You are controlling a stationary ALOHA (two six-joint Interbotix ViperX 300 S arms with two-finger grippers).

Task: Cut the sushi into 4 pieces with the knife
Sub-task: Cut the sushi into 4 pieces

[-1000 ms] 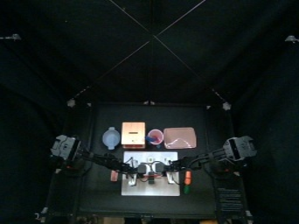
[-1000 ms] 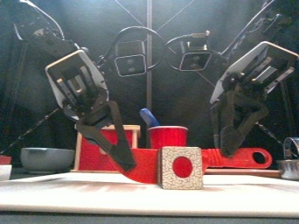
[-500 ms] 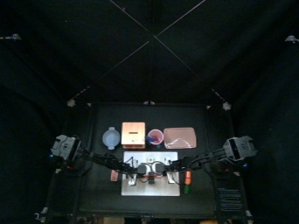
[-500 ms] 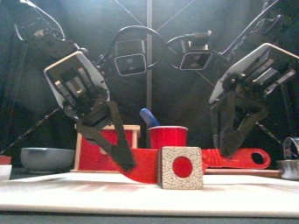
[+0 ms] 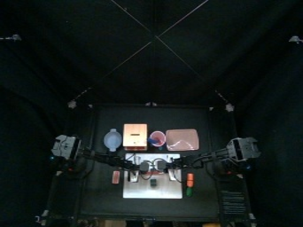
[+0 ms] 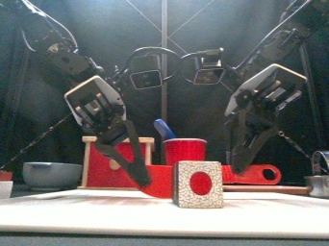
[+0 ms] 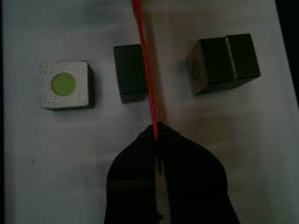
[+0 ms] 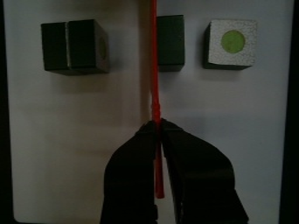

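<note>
You had the left gripper (image 7: 155, 131) pinched on the red knife (image 7: 145, 70), edge-down over the white board (image 7: 70, 149) to push the cut slice away from the double block; right gripper (image 8: 158, 129) clamped the knife's handle. Sushi (image 7: 126, 74) lay there in three chunks.

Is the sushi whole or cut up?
Cut up, but only into three: an end piece, a single slice and a double block lie apart on the white cutting board.
</note>
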